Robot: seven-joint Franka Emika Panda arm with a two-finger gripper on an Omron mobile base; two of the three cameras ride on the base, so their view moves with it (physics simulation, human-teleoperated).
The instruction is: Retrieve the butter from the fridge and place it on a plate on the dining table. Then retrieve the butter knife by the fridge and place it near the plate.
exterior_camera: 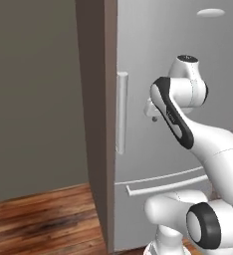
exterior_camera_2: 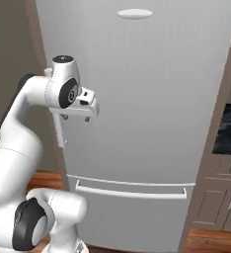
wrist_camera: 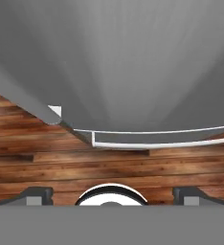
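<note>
The fridge (exterior_camera_2: 152, 74) stands shut in front of me, a tall silver-grey front with a vertical bar handle (exterior_camera: 121, 112) near its left edge and a lower drawer with a horizontal bar (exterior_camera_2: 132, 191). My gripper (exterior_camera_2: 75, 118) hangs open just in front of the door, to the right of the handle, fingers pointing down and holding nothing. In the hand view the fingertips (wrist_camera: 35, 195) stand wide apart over the wooden floor, with the fridge front (wrist_camera: 123, 57) and drawer bar (wrist_camera: 157, 142) above them. The butter, plate, dining table and butter knife are out of view.
A brown side panel (exterior_camera: 96, 124) flanks the fridge on its left, with a grey wall (exterior_camera: 34, 99) beyond it. Brown-grey cabinets (exterior_camera_2: 228, 202) under a black counter (exterior_camera_2: 229, 128) stand to the right. The floor (exterior_camera: 39, 219) is wooden planks.
</note>
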